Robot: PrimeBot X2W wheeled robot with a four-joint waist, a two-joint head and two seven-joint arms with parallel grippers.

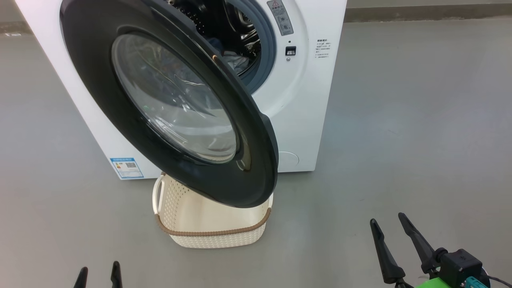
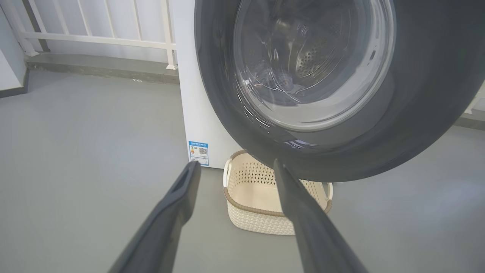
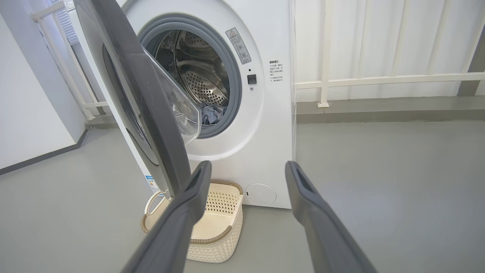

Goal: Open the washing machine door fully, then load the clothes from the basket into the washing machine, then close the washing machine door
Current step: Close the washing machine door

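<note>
The white washing machine [image 1: 304, 100] stands at the top of the head view. Its door [image 1: 100, 100], black-rimmed with a clear glass bowl, hangs partly open and swings out toward me. Blue-grey clothes [image 3: 212, 113] lie low inside the steel drum [image 3: 197, 72]. On the floor under the door's lower edge sits the cream basket [image 1: 212, 234], and its inside looks empty [image 2: 261, 193]. Down at the lower left my left gripper [image 1: 100, 267] is open and holds nothing. Well back from the machine at the lower right, my right gripper [image 1: 387, 218] is also open and empty.
Grey floor [image 1: 420, 120] spreads to the right and left of the machine. A white railing [image 3: 379, 79] on a low kerb runs behind it, and a white wall [image 3: 30, 113] stands to the machine's left. A blue label sticker [image 1: 127, 168] marks the washer's lower corner.
</note>
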